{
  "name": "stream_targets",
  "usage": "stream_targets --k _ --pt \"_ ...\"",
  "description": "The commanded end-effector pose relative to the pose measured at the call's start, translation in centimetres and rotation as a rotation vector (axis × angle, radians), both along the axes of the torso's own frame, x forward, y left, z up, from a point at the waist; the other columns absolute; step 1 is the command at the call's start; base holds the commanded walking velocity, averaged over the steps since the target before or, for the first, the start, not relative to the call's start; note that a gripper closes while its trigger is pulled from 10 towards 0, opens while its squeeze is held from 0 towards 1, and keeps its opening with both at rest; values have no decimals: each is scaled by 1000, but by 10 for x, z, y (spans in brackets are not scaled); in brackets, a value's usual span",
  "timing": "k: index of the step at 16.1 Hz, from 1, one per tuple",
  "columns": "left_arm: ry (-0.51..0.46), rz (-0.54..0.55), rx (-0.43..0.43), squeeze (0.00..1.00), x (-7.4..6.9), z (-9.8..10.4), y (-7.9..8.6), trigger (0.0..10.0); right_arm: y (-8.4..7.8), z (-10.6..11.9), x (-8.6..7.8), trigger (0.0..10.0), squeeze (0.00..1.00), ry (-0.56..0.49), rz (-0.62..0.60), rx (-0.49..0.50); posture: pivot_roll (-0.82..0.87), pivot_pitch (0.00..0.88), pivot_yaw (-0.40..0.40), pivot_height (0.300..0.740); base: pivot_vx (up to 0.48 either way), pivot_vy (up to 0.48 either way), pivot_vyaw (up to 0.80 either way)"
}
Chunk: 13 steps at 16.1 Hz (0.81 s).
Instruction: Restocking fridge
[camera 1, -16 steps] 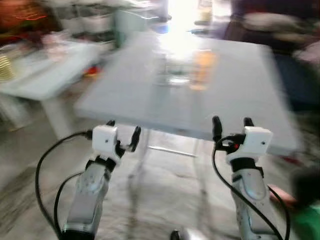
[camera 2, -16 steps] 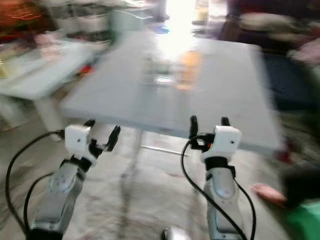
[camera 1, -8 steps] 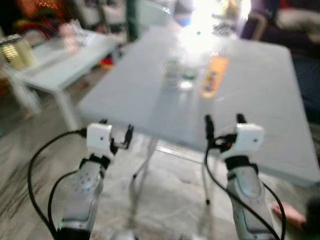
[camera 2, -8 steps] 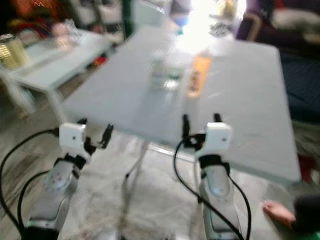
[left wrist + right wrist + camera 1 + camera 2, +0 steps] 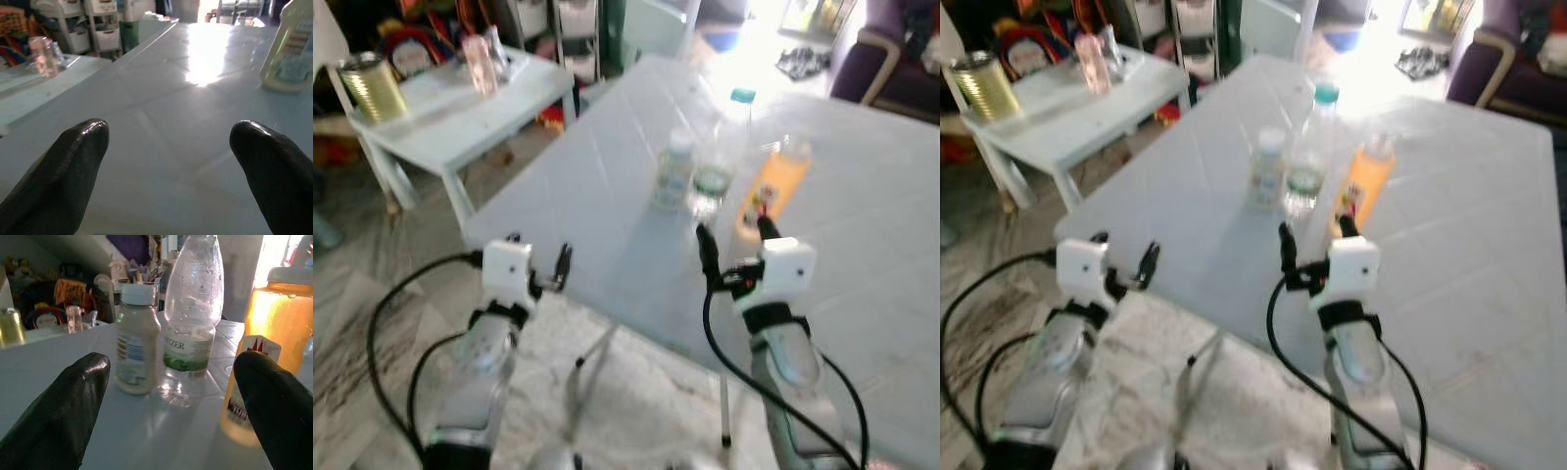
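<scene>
Surroundings: small white side table (image 5: 460, 108) beyond the table's left corner, carrying a shiny gold metal can (image 5: 372, 86) and a pale pink plastic bottle (image 5: 478, 61); white drawer units (image 5: 100, 29) behind it; dark purple armchair (image 5: 1518, 73) at far right.
Table: large pale grey-blue table, glare on its far end.
In the way: nothing between the right end effector and the bottles; table's near edge just ahead of the left one.
Bottles: small cream plastic bottle with white cap (image 5: 137, 340), clear plastic water bottle with green label (image 5: 192, 308) and orange juice bottle with pale cap (image 5: 266, 347), upright in a close row near the table's middle.
Right wrist view: label print and bubbles on the bottles, blurred in the head views.
Left wrist view: bare table top, cream bottle at the frame edge.
Right end effector (image 5: 173, 411): fingers spread wide, over the table, near the bottles, touching none; juice bottle just beyond one finger.
Left end effector (image 5: 173, 171): fingers apart, at the table's near edge, well apart from the bottles.
</scene>
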<state>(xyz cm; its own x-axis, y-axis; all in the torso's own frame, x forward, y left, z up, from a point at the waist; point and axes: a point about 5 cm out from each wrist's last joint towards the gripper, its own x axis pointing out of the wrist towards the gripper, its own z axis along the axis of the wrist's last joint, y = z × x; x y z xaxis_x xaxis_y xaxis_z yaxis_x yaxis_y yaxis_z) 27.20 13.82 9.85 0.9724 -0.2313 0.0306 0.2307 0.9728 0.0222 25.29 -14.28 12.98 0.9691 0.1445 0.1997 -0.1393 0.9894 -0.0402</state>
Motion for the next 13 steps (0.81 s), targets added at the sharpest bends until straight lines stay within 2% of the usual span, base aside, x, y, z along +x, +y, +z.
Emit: stream_targets --k 1,5,10,13 --pt "-9 -30 8 0 0 3 -9 10000 -5 0 -3 10000 0 3 -10 -18 58 87 -14 740 0 0 0" --pt "-12 -16 17 0 1 4 -5 10000 0 4 3 10000 0 -12 -15 -36 62 100 -20 740 0 0 0" --pt "-1 -26 14 0 -2 2 -7 10000 -22 15 18 10000 0 -56 -170 -64 67 104 -10 740 0 0 0" --pt "-4 -32 12 0 -1 3 -10 10000 -31 23 26 10000 0 -80 -210 -82 67 103 -9 740 0 0 0"
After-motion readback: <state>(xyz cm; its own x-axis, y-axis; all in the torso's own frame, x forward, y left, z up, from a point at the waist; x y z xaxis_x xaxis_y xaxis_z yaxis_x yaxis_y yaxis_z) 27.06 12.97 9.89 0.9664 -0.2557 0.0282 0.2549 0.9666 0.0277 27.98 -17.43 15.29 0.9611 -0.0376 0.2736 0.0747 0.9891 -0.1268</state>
